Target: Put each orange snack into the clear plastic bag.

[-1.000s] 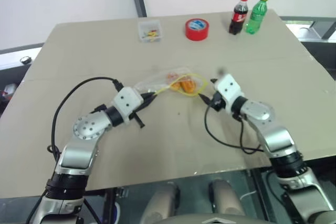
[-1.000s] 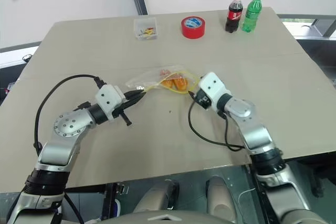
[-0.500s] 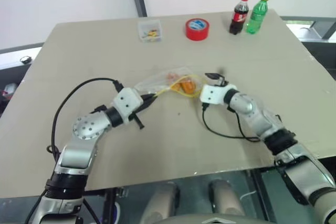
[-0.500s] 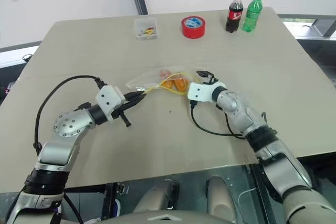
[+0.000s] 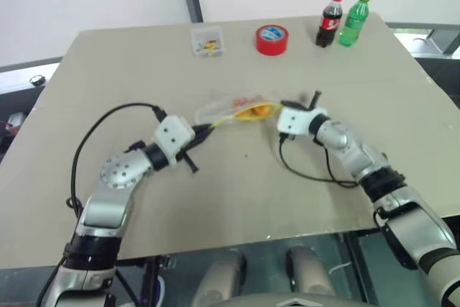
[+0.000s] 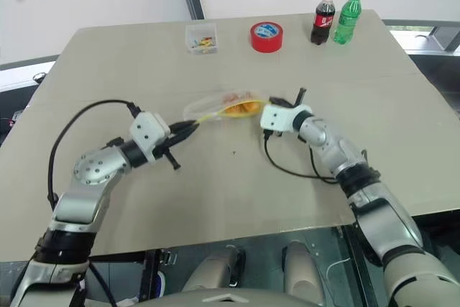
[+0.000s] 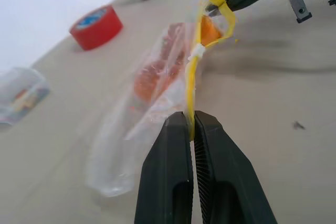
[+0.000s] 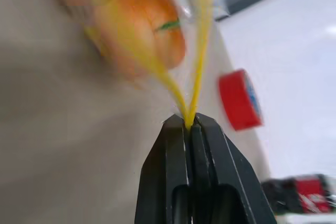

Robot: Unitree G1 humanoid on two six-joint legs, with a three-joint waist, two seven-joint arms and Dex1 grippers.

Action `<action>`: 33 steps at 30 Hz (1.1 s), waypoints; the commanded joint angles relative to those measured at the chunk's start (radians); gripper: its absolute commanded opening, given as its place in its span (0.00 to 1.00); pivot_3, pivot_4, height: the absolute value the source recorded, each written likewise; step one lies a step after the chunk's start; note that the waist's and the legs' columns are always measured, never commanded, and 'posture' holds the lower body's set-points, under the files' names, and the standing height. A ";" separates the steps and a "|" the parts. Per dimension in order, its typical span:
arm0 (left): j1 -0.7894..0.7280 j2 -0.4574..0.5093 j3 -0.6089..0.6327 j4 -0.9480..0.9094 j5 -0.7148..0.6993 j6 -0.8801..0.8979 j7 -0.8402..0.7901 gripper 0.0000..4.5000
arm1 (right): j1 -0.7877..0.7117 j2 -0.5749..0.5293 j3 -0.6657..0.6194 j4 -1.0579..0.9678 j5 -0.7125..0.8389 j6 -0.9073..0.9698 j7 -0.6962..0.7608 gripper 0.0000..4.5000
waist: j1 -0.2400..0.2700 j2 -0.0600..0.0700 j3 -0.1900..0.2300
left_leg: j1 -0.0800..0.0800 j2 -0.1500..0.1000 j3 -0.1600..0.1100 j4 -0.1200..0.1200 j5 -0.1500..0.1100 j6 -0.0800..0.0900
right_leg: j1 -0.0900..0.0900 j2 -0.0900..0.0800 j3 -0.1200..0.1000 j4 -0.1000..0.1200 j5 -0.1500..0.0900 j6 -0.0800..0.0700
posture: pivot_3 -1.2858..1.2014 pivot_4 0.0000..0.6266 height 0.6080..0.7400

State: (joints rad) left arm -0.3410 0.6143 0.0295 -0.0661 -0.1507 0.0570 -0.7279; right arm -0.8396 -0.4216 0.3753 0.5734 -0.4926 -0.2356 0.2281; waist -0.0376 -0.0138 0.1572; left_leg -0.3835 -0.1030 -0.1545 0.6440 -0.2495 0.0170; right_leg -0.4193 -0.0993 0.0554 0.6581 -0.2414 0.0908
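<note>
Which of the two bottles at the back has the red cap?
The dark cola bottle with the red label; it stands nearer the red tape roll. The green bottle beside it has a yellow cap.

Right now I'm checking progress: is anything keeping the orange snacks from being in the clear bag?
Nothing visible. The orange snacks already sit inside the clear plastic bag, which the left tool and right tool each pinch by its yellow strip.

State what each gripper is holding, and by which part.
Both hold the clear plastic bag by its yellow mouth strip: left gripper at one end, right gripper at the other.
</note>
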 commanded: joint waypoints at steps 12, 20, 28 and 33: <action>-0.254 0.018 -0.026 0.268 0.120 -0.343 0.045 0.00 | -0.010 -0.181 -0.170 -0.245 0.089 0.074 0.025 0.01 | -0.030 -0.001 -0.001 | -0.023 0.000 0.000 0.003 0.000 -0.001 | -0.022 -0.002 -0.001 -0.001 0.000 0.000 | 0.52 0.24 1.00; 0.022 0.019 -0.076 0.084 0.152 -0.324 0.023 0.00 | 0.438 -0.201 -0.187 -0.720 0.177 0.340 0.258 0.13 | -0.028 0.001 -0.001 | -0.030 0.000 0.001 0.009 0.000 -0.001 | -0.029 -0.001 -0.002 0.007 0.001 -0.001 | 0.52 0.24 1.00; 0.078 0.003 -0.102 -0.010 0.200 -0.299 0.047 0.00 | 0.564 -0.285 -0.224 -0.984 0.281 0.422 0.455 0.73 | 0.006 0.002 0.001 | 0.002 0.003 0.002 0.006 -0.002 0.004 | 0.005 0.002 -0.002 -0.001 0.006 0.000 | 0.52 0.24 1.00; 0.058 -0.011 -0.112 -0.024 0.211 -0.291 0.055 0.00 | 0.397 -0.163 -0.062 -1.032 0.270 0.477 0.520 0.73 | -0.004 0.002 0.001 | 0.002 0.004 0.003 0.006 -0.002 0.004 | 0.004 0.003 -0.001 -0.001 0.006 0.000 | 0.52 0.24 1.00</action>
State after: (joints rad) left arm -0.2736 0.5988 -0.0926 -0.0504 0.0570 -0.2298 -0.6839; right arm -0.4290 -0.5915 0.2833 -0.4229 -0.2247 0.2321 0.7377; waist -0.0417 -0.0123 0.1582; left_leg -0.3812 -0.0979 -0.1524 0.6499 -0.2519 0.0204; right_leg -0.4152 -0.0951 0.0535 0.6572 -0.2356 0.0904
